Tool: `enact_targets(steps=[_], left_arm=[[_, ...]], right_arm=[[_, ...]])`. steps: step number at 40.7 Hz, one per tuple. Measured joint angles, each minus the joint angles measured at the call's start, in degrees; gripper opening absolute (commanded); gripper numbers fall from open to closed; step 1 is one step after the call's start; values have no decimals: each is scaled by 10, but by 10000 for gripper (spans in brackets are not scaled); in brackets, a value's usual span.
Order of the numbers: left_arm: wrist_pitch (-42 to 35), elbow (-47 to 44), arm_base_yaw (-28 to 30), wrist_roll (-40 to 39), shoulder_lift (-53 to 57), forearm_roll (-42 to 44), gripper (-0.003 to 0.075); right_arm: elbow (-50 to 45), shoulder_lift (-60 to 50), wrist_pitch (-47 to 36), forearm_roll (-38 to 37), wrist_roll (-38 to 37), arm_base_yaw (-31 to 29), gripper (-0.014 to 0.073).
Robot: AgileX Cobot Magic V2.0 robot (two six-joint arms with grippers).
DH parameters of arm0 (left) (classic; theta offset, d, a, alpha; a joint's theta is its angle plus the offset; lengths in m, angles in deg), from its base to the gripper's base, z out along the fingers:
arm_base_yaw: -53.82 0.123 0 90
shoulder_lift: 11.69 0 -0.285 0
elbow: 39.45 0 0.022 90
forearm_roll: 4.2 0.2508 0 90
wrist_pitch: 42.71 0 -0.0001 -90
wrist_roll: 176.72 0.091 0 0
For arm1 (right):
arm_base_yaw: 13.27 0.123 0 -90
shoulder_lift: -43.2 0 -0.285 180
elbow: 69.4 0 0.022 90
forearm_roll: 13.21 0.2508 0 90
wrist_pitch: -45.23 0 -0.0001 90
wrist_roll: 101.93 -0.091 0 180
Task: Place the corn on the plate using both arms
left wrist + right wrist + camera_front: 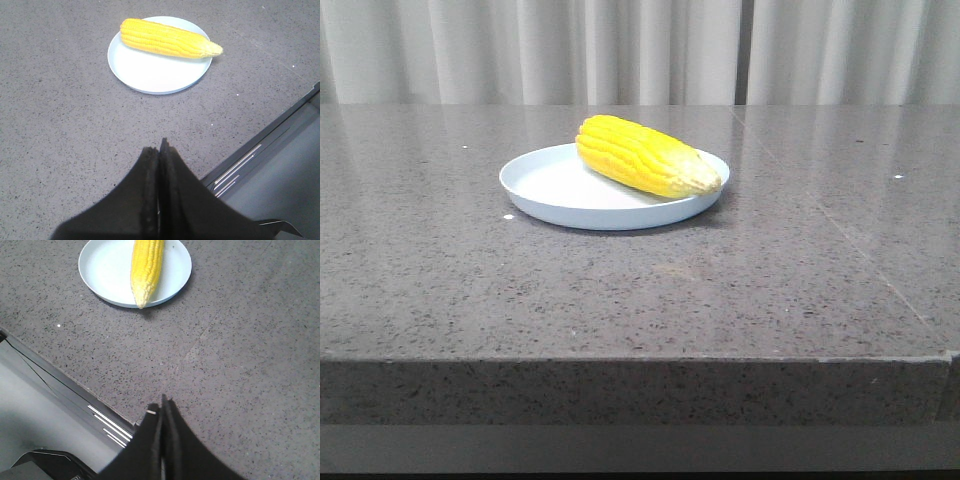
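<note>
The yellow corn [645, 155] lies on its side across the pale blue-white plate [545, 190], its pale tip over the right rim. The left wrist view shows the corn [167, 39] on the plate [150, 72] well ahead of my left gripper [160, 147], which is shut and empty above the counter near its front edge. From the right wrist, the corn [146, 267] and plate [102, 270] lie far ahead of my right gripper [162, 402], likewise shut on nothing. Neither gripper shows in the front view.
The plate sits mid-counter on a grey speckled stone top [640, 290]. The counter's front edge and a metal rail below it [240, 165] run beside each gripper [107, 422]. Pale curtains [640, 50] hang behind the counter.
</note>
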Motion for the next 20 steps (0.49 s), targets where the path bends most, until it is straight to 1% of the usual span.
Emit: enact_targets(steps=[4,10,14,20], left_arm=[[-1,-7,1,0,9,2,-20],[-25,-47,39,0,52,17,-20],[-80,-108,82,0,101,35,-20],[-202,-224,149,0,181,77,-20]], right_arm=[[0,0,1,0,0,0,-87],[0,0,1,0,0,0,-87],[0,0,1,0,0,0,-87],[0,0,1,0,0,0,-87]])
